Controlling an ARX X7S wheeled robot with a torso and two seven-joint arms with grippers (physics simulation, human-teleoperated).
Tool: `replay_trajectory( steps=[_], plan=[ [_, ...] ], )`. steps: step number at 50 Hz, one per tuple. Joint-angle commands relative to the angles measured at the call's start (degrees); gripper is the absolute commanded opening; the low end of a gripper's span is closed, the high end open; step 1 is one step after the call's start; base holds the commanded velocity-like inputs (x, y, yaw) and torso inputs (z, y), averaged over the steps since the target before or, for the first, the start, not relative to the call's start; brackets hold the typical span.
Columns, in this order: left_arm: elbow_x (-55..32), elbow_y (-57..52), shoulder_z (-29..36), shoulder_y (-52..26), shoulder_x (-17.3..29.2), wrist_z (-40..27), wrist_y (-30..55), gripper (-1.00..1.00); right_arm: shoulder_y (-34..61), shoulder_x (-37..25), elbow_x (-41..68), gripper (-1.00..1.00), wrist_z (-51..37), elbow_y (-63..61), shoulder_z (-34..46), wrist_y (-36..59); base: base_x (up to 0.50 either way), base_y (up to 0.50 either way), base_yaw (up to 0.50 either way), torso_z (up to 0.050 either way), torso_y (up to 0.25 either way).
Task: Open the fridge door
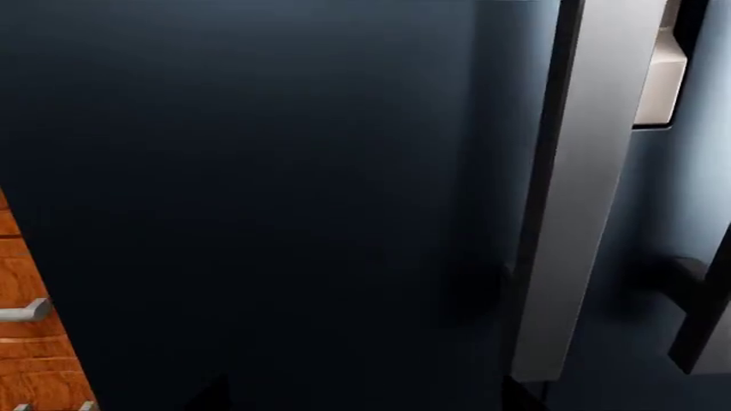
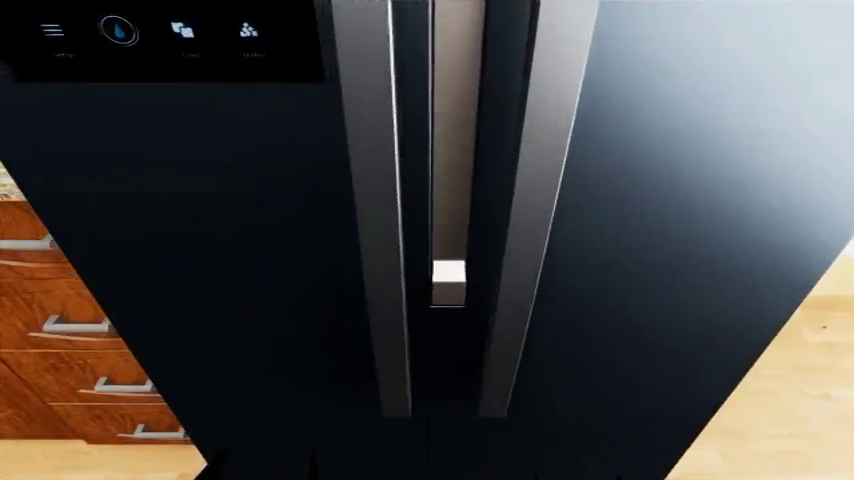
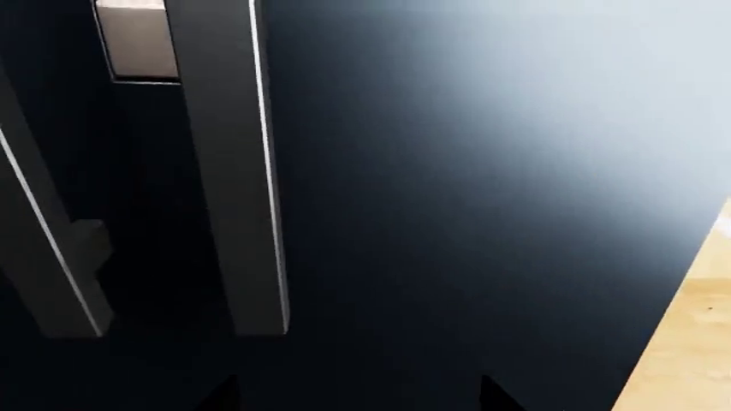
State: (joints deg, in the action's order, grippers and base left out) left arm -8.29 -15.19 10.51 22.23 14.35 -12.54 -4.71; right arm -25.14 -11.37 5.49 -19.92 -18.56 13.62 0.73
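Note:
The fridge door (image 2: 694, 230) is the plain glossy black panel on the right in the head view, with a long grey bar handle (image 2: 534, 200). The right wrist view looks straight at that door (image 3: 480, 197) and its handle (image 3: 234, 171). My right gripper (image 3: 356, 398) is open close to the panel, and only its dark fingertips (image 3: 491, 396) show, to the side of the handle's lower end. My left gripper (image 1: 368, 398) is also open and faces the other black door (image 1: 252, 188). Its fingertips (image 1: 520, 396) sit near that door's handle (image 1: 577, 188). Only the grippers' dark fingertips show at the bottom edge of the head view.
The left door carries a small touch panel (image 2: 147, 32) of lit icons. A pale strip (image 2: 449, 282) shows in the gap between the two handles. Brown wooden drawers (image 2: 67, 340) with silver handles stand left of the fridge. Light wooden floor (image 2: 801, 400) lies at the right.

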Motion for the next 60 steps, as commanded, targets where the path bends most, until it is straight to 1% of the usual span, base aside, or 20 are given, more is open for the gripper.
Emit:
replay_trajectory(
  steps=[1,7,9,15,18,22,28,29,30,33,37,39,42,48,53,60],
  plan=[
    [0.3,-0.4,0.7,-0.2,0.4,-0.8,1.1,1.00,0.1,-0.8,2.6,1.00,-0.4,-2.6,-1.0,2.5,0.00,0.00,0.00,0.000,0.000],
    [-0.4,0.0,0.8,-0.6,0.5,-1.0,1.4,1.00,1.8,-2.9,4.1,1.00,-3.3,-15.3,-3.1,16.2,0.00,0.00,0.00,0.000,0.000],
    [-0.5,0.0,0.8,-0.6,0.6,-1.0,1.4,1.00,2.1,-3.3,4.2,1.00,-3.9,-17.5,-3.3,18.7,0.00,0.00,0.00,0.000,0.000],
    [-0.9,0.0,1.0,-0.6,0.8,-1.1,1.4,1.00,2.3,-3.7,4.9,1.00,-4.7,-20.1,-3.9,21.5,0.00,0.00,0.00,0.000,0.000],
    [-1.0,0.1,1.1,-0.6,0.9,-1.2,1.2,1.00,3.4,-4.2,5.4,1.00,-5.6,-23.1,-4.3,26.1,0.00,0.00,0.00,0.000,0.000],
    [-1.3,0.4,1.2,-0.7,1.0,-1.2,1.0,1.00,8.2,-5.8,7.6,1.00,-7.0,-31.0,-6.0,38.5,0.00,0.00,0.00,0.000,0.000],
    [-1.6,0.3,1.3,-0.8,1.2,-1.3,1.1,1.00,23.7,-5.5,12.4,1.00,-9.2,-40.7,-6.6,61.7,0.00,0.00,0.00,0.000,0.000],
    [-1.6,0.5,1.4,-0.9,1.2,-1.3,1.1,1.00,26.6,-6.2,14.6,1.00,-10.7,-41.4,-6.3,64.3,0.00,0.00,0.00,0.000,0.000],
    [-1.6,0.5,1.5,-0.9,1.3,-1.3,1.1,1.00,29.6,-7.9,19.2,1.00,-14.0,-41.4,-5.8,65.9,0.00,0.00,0.00,0.000,0.000],
    [-1.6,0.4,1.6,-1.0,1.4,-1.4,1.4,1.00,38.9,-12.8,37.7,1.00,-27.2,-41.4,-5.6,70.1,0.00,0.00,0.00,0.000,0.000],
    [-1.8,0.1,1.8,-1.0,1.5,-1.6,1.8,1.00,47.4,-12.7,50.8,1.00,-36.1,-41.2,-5.9,75.7,0.00,0.00,0.00,0.000,0.000],
    [-1.8,0.1,1.8,-1.0,1.6,-1.6,1.8,1.00,50.3,-11.8,55.6,1.00,-39.4,-41.1,-6.3,77.9,0.00,0.00,0.00,0.000,0.000],
    [-1.8,0.2,1.9,-1.1,1.7,-1.7,1.8,1.00,53.7,-10.5,60.0,1.00,-42.5,-40.6,-6.0,80.5,0.00,0.00,0.00,0.000,0.000],
    [-1.8,0.2,2.1,-1.2,1.8,-1.8,1.8,1.00,58.3,-8.4,63.1,1.00,-44.8,-38.9,-3.7,82.8,0.00,0.00,0.00,0.000,0.000],
    [-2.0,0.1,2.2,-1.3,1.9,-1.9,2.0,1.00,61.7,-6.9,59.0,1.00,-42.2,-36.0,2.1,80.9,0.00,0.00,0.00,0.000,0.000],
    [-2.1,0.5,2.4,-1.5,2.0,-1.9,1.9,1.00,64.4,-8.7,51.3,1.00,-35.6,-30.9,8.3,74.6,0.00,0.00,0.00,0.000,0.000]
  ],
)
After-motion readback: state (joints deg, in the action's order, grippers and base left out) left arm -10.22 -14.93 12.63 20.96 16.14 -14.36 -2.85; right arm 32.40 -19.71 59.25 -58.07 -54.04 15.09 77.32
